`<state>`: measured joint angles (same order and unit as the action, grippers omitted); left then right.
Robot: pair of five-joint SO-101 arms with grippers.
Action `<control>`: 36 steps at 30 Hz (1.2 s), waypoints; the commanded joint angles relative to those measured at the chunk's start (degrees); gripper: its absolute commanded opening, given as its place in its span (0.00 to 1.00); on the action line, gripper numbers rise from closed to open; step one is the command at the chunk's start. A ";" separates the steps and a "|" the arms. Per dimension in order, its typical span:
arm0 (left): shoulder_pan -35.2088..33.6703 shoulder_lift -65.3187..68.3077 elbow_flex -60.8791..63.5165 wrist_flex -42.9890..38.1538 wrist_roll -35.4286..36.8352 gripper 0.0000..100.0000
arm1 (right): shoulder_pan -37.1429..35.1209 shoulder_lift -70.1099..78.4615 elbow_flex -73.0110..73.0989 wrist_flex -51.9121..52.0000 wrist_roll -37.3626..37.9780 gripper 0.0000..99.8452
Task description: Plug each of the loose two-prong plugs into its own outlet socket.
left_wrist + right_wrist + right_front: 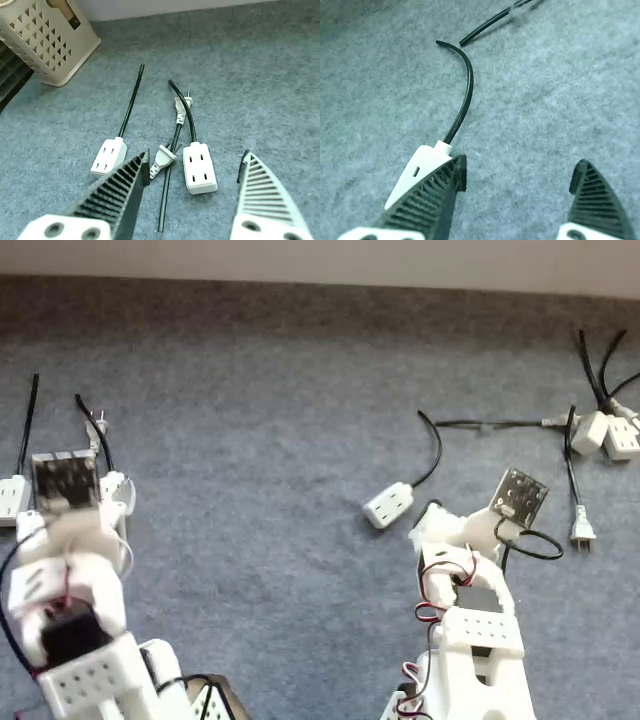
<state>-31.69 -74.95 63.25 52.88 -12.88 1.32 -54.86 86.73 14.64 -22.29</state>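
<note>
My left gripper point(195, 159) hangs open well above the grey carpet. Between and ahead of its fingers lie a white double outlet point(200, 167) on a black cord and a loose white two-prong plug point(162, 159). A second white outlet point(108, 156) lies beside the dark finger point(122, 187), and another plug point(181, 103) lies farther out. My right gripper point(520, 165) is open too, low over the carpet, with a white outlet point(417, 172) and its black cord point(464, 95) beside its dark finger. From above, that outlet point(390, 505) lies left of the right arm, and a loose plug point(582, 530) lies right of it.
A beige perforated basket point(50, 35) stands at the carpet's edge beyond the left arm. Two more white outlets with black cords point(608, 432) lie at the far right. A loose cord end point(487, 24) lies ahead of the right gripper.
</note>
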 commanded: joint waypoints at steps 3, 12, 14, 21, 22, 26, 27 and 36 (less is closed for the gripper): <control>-2.68 33.98 -21.14 -0.26 -5.89 0.28 | -0.22 -1.01 0.13 -1.27 0.79 0.33; -8.04 70.11 -40.57 -0.18 -31.82 0.28 | -1.54 -1.01 0.22 -1.27 0.88 0.33; -8.92 76.35 -43.12 -0.35 -35.16 0.28 | -1.54 -1.01 0.22 -1.27 0.88 0.33; -8.48 90.07 -51.21 2.46 -35.87 0.28 | -1.80 -1.01 0.22 -1.27 0.88 0.33; -7.87 91.30 -52.26 2.99 -35.87 0.28 | -1.80 -1.01 0.22 -1.27 0.88 0.33; -6.29 96.13 -56.92 3.43 -35.87 0.28 | -1.80 -1.01 0.22 -1.27 0.88 0.33; -6.02 97.27 -57.98 3.43 -35.87 0.28 | -1.80 -1.01 0.22 -1.27 0.88 0.33; -3.65 100.09 -61.23 5.19 -35.87 0.06 | -1.80 -1.01 0.04 -1.27 0.88 0.33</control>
<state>-37.58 24.92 5.32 58.07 -48.48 0.00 -54.86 87.25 14.64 -22.29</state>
